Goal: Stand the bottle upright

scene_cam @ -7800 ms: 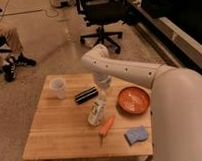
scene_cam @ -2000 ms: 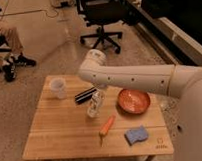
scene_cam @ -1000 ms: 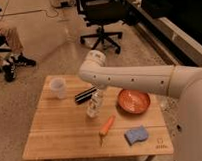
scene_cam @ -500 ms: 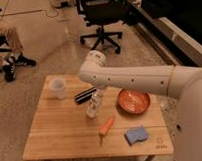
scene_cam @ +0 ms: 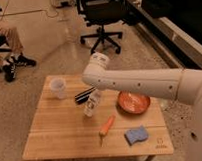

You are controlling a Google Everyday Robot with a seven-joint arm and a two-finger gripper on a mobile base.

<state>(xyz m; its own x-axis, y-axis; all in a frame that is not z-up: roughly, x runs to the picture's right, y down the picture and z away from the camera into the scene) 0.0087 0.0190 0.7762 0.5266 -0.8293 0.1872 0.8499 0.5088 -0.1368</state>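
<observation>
Nearest on the wooden table (scene_cam: 56, 139) lie 2 items that play no part here: a blue sponge (scene_cam: 136, 135) toward the front right corner and a carrot (scene_cam: 106, 127) just left of it, pointing roughly at the table's middle.

Behind the carrot, near the table's centre, is the bottle (scene_cam: 92, 104). It is clear with a pale label, and it leans, its top tipped up and to the right toward the arm, its base low and to the left. It does not look fully vertical, so the task appears to be mid-way: the bottle seems raised off its side but not set square on its base. Whether the base touches the wood cannot be told.

The gripper (scene_cam: 95, 92) sits right at the bottle's upper end, under the elbow of the white arm (scene_cam: 139, 83), with a dark striped shape (scene_cam: 84, 94) just to its left. I cannot tell whether it is clamped on the bottle.

What seems left: bring the bottle to true vertical, seat it flat, let go and pull back without knocking it.

Further back stand an orange bowl (scene_cam: 133, 102) on the right and a white cup (scene_cam: 58, 88) at the far left, both well apart from the bottle.
</observation>
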